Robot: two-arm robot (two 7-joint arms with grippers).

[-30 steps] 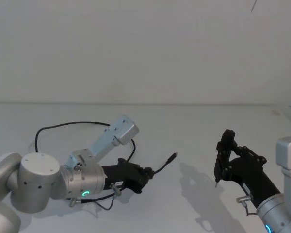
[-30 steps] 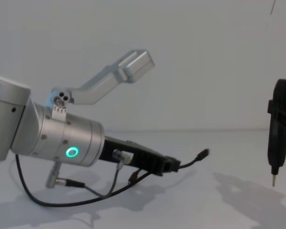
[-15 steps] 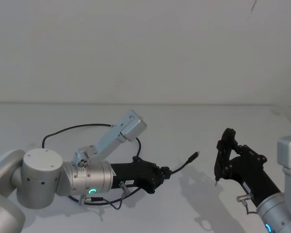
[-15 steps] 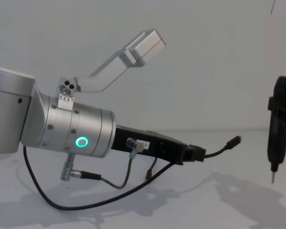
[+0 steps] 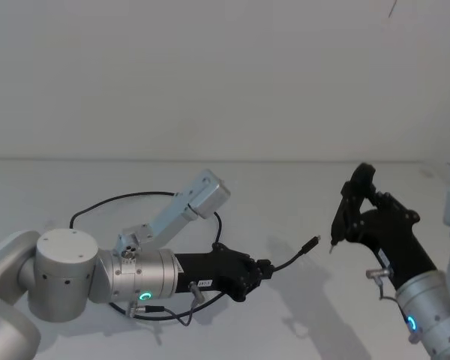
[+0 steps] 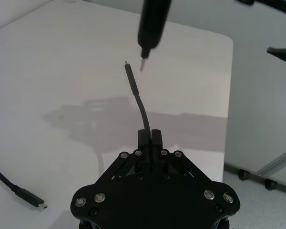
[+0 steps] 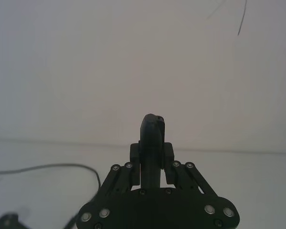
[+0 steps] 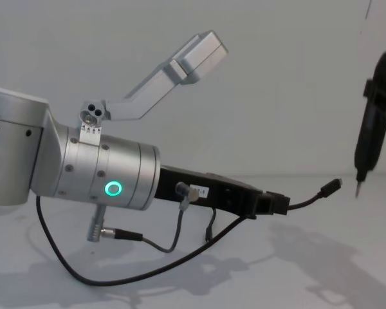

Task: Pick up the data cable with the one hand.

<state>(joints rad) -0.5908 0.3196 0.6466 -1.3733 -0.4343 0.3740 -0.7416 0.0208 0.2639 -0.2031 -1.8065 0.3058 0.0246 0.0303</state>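
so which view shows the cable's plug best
Left wrist view: the plug sticks out beyond the left gripper's shut jaws, near the tool tip. Head and chest views show it small, side-on; the right wrist view shows a cable loop.

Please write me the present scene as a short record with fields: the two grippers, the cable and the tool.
left gripper: low over the table, jaws shut on the data cable a little behind its plug
data cable: the plug end sticks out forward in the air; the rest trails back in a loop on the table
right gripper: raised on the right side, jaws shut on a slim black tool
tool tip: thin metal tip, pointing down, close beside the plug but apart from it
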